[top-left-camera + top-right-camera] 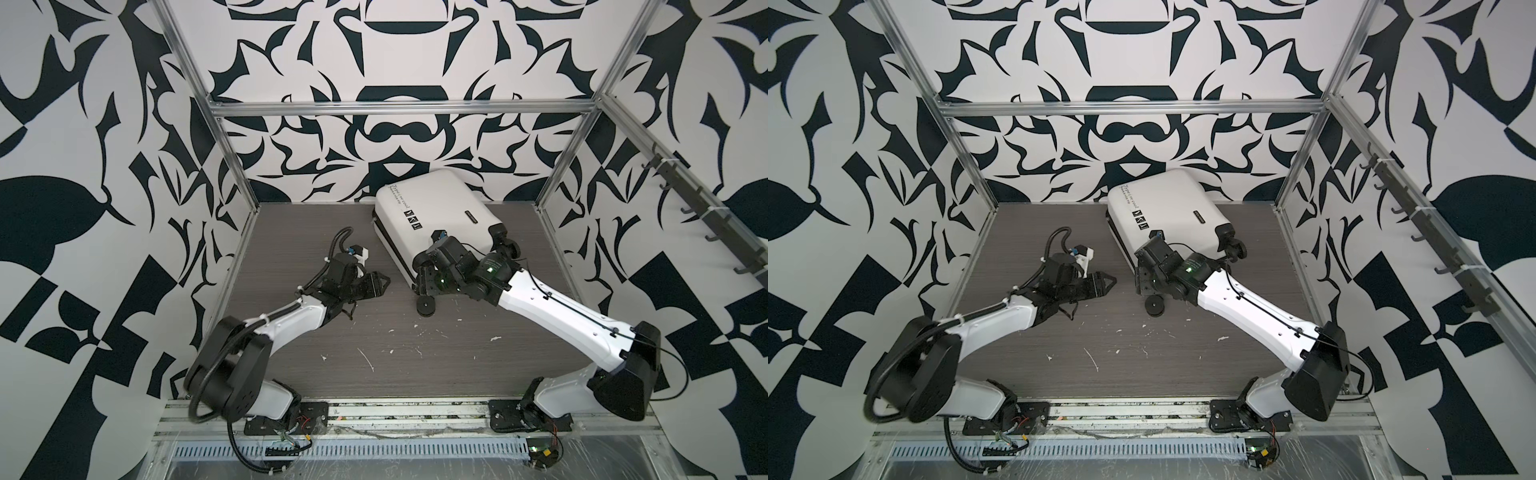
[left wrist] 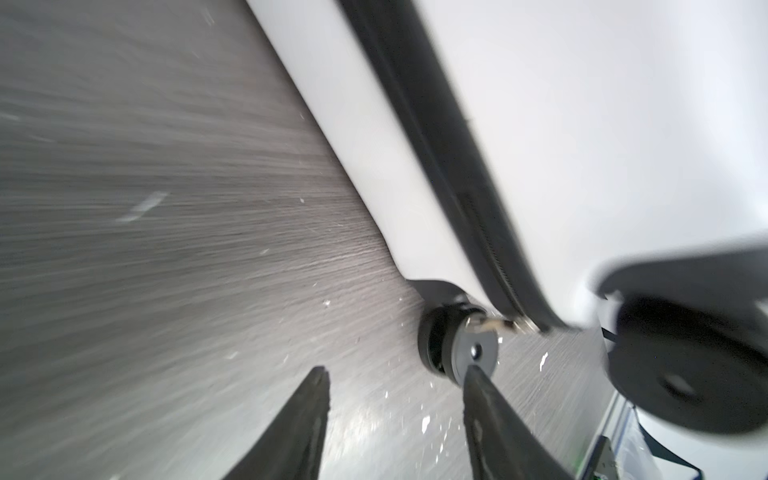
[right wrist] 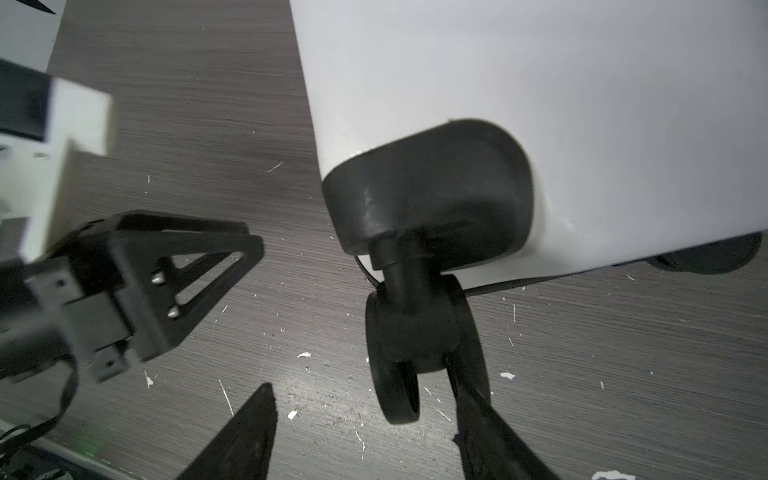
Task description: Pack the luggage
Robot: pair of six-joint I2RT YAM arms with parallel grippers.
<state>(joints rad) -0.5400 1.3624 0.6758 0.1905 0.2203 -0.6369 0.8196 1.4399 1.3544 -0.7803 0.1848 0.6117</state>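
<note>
Luggage: white hard-shell case, closed, lying flat. It sits at the far side of the table, right of centre, with its far end close to the patterned back wall. Both top views show it so. Script text and three square stickers face up. The wheeled end points toward the near right.

Left arm, both top views: forearm angled forward and inward, low over the table. The left gripper points toward the case's near long edge and stays apart from it.

Right arm, both top views: forearm stretched forward and inward, wrist bent downward. The right gripper hangs just above the nearest corner wheel. Its fingers are hidden under the wrist here.

Left wrist view, blurred: left gripper released, fingers spread, only table between them. One fingertip overlaps the wheel; contact cannot be told. A black zip band runs between the two white shell halves.

Right wrist view: right gripper released, fingers spread. One fingertip lies against the wheel and the other is well clear over the table. The left gripper shows beside it, apart from the case.
</note>
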